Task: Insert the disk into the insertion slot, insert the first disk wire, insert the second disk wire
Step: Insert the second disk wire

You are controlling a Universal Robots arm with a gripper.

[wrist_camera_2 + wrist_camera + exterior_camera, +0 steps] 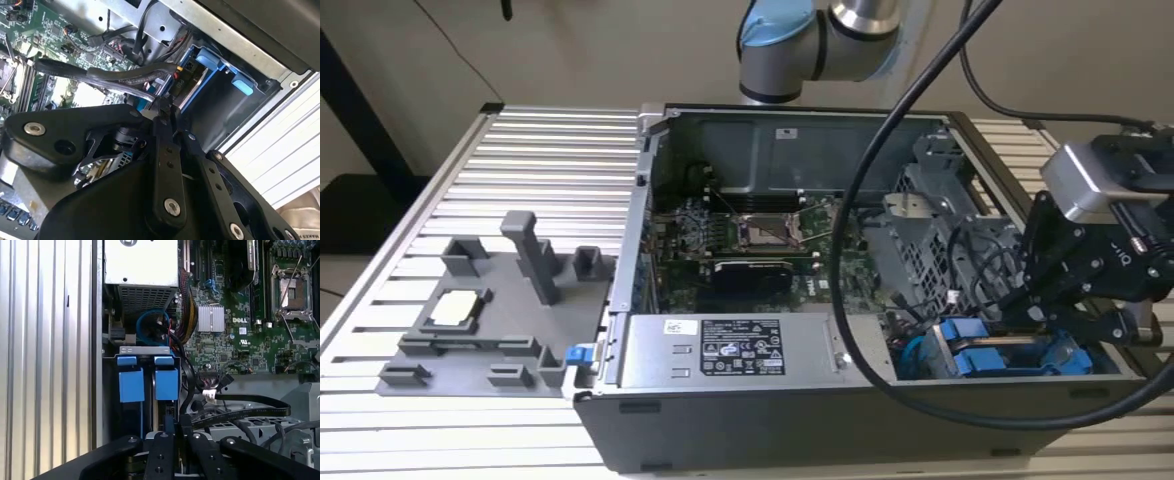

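Looking into the open computer case (761, 410), we see the gripper (1034, 318) low over the drive bay (148, 371) in its front corner, fingers nearly together on a black wire (120, 75) at the disk's (192, 85) end. The disk sits in the bay between blue tabs, beside the power-supply box (734, 347).
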